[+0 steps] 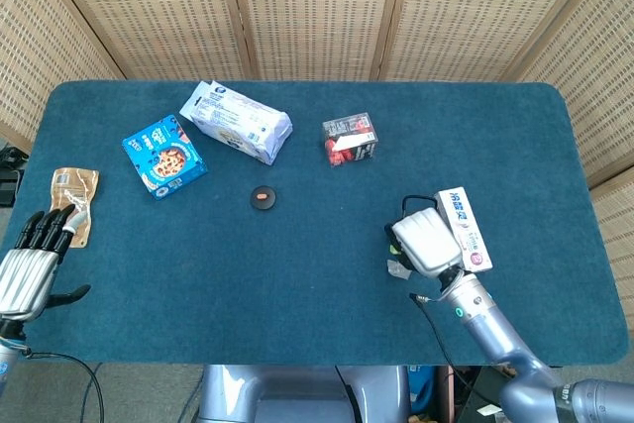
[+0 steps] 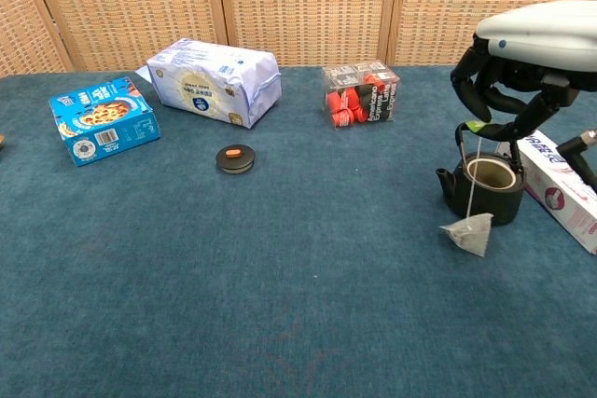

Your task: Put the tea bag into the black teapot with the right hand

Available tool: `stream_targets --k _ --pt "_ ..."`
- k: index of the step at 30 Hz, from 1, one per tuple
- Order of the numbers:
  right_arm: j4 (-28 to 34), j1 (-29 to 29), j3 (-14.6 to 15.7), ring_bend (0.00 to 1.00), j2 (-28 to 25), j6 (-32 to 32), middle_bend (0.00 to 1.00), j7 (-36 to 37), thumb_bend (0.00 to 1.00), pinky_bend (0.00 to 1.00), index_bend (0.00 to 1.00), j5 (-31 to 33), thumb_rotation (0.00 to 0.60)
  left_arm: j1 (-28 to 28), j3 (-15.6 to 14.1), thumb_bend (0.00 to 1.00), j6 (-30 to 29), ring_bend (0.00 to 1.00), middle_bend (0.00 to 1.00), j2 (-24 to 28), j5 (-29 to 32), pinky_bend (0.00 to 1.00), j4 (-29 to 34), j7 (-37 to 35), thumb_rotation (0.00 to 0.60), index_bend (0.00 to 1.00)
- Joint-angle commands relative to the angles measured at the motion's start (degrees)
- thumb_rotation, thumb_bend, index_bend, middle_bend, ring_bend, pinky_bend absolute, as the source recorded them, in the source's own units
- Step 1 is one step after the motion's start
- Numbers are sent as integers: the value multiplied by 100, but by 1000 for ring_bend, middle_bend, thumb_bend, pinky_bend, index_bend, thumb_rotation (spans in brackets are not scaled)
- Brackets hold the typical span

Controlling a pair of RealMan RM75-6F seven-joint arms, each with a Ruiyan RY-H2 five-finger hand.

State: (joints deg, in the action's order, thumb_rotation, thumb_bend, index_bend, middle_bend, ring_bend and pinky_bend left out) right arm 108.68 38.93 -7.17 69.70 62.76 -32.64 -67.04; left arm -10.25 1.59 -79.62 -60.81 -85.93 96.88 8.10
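Observation:
The black teapot (image 2: 486, 190) stands open at the right of the table; in the head view only its handle (image 1: 420, 202) shows past the hand. My right hand (image 2: 525, 61) hovers above it and pinches the green tag of the tea bag. The string runs down across the pot's mouth. The white tea bag (image 2: 468, 232) hangs outside the pot, at its front left, close to the cloth. In the head view the right hand (image 1: 428, 242) covers the pot and the tea bag (image 1: 398, 268) shows at its lower left. My left hand (image 1: 30, 266) hovers above the table's left edge, fingers apart, holding nothing.
The teapot's lid (image 2: 235, 157) lies mid-table. A long white box (image 2: 558, 189) lies right beside the pot. At the back are a clear box of red items (image 2: 361, 94), a white package (image 2: 215, 80) and a blue cookie box (image 2: 102, 119). A brown pouch (image 1: 74, 203) lies near the left hand.

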Motion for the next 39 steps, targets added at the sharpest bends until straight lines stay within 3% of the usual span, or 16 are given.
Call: stream_targets --k 1,20,39 --pt "69 50 -91 946 -116 -42 894 42 801 975 696 35 600 4 0 70 1 0 0 -1 14 0 -6 1 600 0" --pt "78 320 -511 948 -746 -279 895 250 801 975 696 534 600 37 -2 71 0 0 0 -16 95 0 -36 28 600 0" --pt "-94 307 -574 948 -1082 -249 895 376 801 976 696 833 600 24 9 71 28 0 0 -22 132 0 -15 91 600 0"
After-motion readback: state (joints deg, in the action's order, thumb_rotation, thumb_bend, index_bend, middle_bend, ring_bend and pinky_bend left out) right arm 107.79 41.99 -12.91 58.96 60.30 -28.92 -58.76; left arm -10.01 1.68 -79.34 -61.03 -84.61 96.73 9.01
